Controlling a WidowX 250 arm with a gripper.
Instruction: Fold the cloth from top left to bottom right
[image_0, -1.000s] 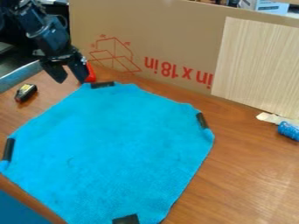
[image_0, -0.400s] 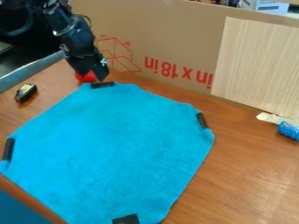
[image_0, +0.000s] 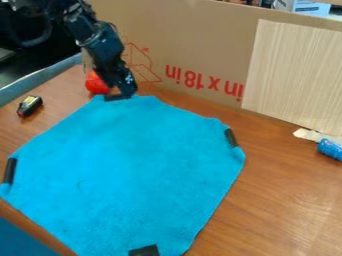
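The bright blue, roughly octagonal cloth (image_0: 127, 170) lies spread on the brown wood-grain bench (image_0: 284, 195), reaching its lower-left edge. Its matte, towel-like nap suggests something light, soft and floppy, hard to break and not slippery, though a lifted corner would sag. Dark, narrow rectangular strips mark four of its edges; the far one (image_0: 117, 97) looks the best place to take hold, perhaps stiffer than the fabric, before drawing it toward the near right. The black, angular hand (image_0: 125, 94) is right at that strip; it is spread, not pressed together or pinching. Just behind sits a smooth, rounded red object (image_0: 95, 83). Flat brown cardboard (image_0: 194, 40) stands along the bench's far edge, with a pale, finely striped panel (image_0: 294, 75) against it.
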